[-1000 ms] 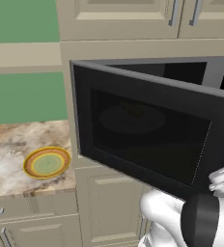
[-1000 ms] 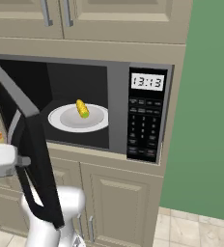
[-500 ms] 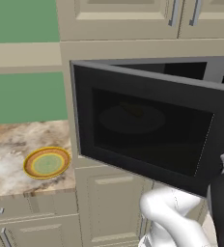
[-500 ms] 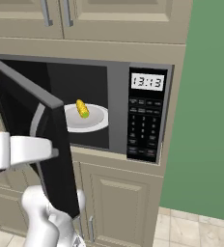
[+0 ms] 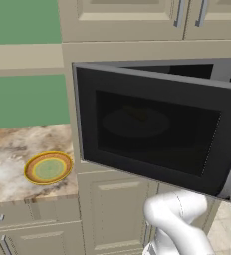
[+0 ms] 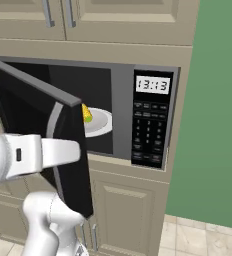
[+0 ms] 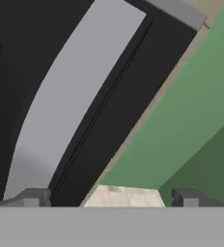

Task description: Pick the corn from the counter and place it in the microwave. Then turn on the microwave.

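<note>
The microwave [image 6: 122,85] is built in under the wall cabinets, and its dark glass door [image 5: 157,130] stands partly swung toward shut. Inside, the yellow corn [image 6: 87,114] lies on the white turntable plate [image 6: 103,123], half hidden by the door's edge. The button panel [image 6: 149,131] with a lit clock is on the right. My white forearm [image 6: 38,152] lies across the door's outer face by its handle. In the hand view my gripper [image 7: 111,198] is open, close to the door, with the silver handle [image 7: 61,111] running up from the left fingertip [image 7: 34,197].
A yellow-rimmed green plate [image 5: 48,168] lies on the marbled counter [image 5: 13,147] to the left of the microwave. Beige cabinet doors [image 6: 123,210] are below, a green wall [image 6: 213,125] stands to the right, and pale floor tiles [image 6: 198,237] show at its foot.
The microwave door has swung further toward shut, covering more of the plate and corn. My arm has moved right along with the door. The gripper stayed open.
</note>
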Controlling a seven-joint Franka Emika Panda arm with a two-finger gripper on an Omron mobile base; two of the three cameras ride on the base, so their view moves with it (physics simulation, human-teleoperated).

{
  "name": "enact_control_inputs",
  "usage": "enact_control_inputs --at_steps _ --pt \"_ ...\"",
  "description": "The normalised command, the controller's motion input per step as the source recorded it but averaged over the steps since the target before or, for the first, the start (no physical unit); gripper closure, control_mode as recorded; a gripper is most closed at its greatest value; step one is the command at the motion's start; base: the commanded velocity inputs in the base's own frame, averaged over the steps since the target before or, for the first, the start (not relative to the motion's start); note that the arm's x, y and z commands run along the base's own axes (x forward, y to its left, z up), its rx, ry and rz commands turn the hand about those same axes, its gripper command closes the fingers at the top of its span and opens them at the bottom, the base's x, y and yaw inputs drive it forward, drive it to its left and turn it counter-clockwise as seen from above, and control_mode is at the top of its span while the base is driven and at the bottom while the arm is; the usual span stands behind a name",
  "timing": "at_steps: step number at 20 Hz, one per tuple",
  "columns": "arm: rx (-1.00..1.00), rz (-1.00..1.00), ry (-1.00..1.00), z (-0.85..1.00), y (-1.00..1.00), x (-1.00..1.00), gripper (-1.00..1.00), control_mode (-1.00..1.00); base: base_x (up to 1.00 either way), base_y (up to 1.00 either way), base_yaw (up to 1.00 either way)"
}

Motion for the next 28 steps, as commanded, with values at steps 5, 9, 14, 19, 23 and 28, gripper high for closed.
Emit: enact_control_inputs --at_steps 5,9,14,19,23,28 --pt "0.03 0.02 -0.14 -0.22 -0.33 0.24 -1.0 -1.0 0.0 0.0 0.0" --pt "0.02 0.02 -0.16 -0.24 -0.27 0.22 -1.0 -1.0 0.0 0.0 0.0" --pt "0.02 0.02 -0.15 -0.27 -0.23 0.23 -1.0 -1.0 0.0 0.0 0.0" --pt "0.02 0.03 -0.15 -0.3 -0.18 0.23 -1.0 -1.0 0.0 0.0 0.0" --pt "0.02 0.03 -0.15 -0.29 -0.13 0.2 -1.0 -1.0 0.0 0.0 0.0" --pt "0.03 0.02 -0.13 -0.26 -0.07 0.26 -1.0 -1.0 0.0 0.0 0.0"
